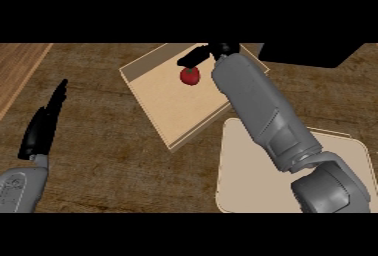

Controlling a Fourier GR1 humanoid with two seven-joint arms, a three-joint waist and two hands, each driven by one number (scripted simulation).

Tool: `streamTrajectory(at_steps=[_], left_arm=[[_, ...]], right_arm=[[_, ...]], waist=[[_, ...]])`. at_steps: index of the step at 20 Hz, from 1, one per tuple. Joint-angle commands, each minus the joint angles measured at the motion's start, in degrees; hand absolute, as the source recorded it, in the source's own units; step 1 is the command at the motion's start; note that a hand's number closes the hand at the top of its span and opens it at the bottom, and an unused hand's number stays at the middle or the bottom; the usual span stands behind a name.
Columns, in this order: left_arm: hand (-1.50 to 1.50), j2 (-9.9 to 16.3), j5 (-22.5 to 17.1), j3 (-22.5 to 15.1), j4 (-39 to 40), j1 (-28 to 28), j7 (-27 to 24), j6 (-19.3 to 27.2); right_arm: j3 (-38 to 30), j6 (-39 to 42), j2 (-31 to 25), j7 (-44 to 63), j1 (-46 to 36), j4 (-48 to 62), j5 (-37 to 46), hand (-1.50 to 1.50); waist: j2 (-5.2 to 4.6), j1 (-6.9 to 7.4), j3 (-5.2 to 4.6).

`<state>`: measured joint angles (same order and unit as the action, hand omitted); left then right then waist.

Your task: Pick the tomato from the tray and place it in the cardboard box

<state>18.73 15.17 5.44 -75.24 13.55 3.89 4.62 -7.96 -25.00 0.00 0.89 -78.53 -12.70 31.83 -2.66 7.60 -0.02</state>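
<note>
Wooden worktop [111, 165] carries, nearest, a beige tray [244, 170] at right and the left hand [43, 127] resting straight-fingered at left, then the cardboard box [166, 107], where the tomato [190, 75] sits below the right hand's [198, 55] relaxed, empty fingers.

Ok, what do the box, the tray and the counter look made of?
Box: cardboard, by its flat matte tan walls and floor. Tray: pale beige, smooth with rounded corners, maybe plastic; hard to say. Counter: dark wood, going by its streaky grain.
</note>
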Motion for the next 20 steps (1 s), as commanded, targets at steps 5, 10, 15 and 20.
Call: streamTrajectory(at_steps=[5, 10, 15, 20], left_arm=[[0.00, 1.04, -0.77, 2.30, 1.31, -1.24, -0.92, 0.36], [0.00, -0.44, 0.83, 1.67, 2.28, -0.13, 0.11, 2.47], [0.00, 1.64, -0.99, 3.15, -0.37, -5.34, -0.24, -0.50], [0.00, -0.25, -0.15, 2.41, -2.18, -5.98, 0.58, 1.13]], right_arm=[[-7.32, -7.76, 0.00, -11.05, 2.82, -3.27, -8.05, -1.50], [-11.57, -3.56, -1.62, -17.00, 2.97, -3.70, -11.90, -1.50], [-13.24, 2.06, -7.90, -15.46, 3.40, -2.63, -13.61, -1.50], [-14.30, 6.74, -15.30, -19.13, 7.60, -2.12, -14.38, -1.50]], waist=[[0.55, -1.68, 0.05], [0.69, -3.62, 0.05], [1.92, -5.25, 0.03], [1.98, -5.64, 0.06]])
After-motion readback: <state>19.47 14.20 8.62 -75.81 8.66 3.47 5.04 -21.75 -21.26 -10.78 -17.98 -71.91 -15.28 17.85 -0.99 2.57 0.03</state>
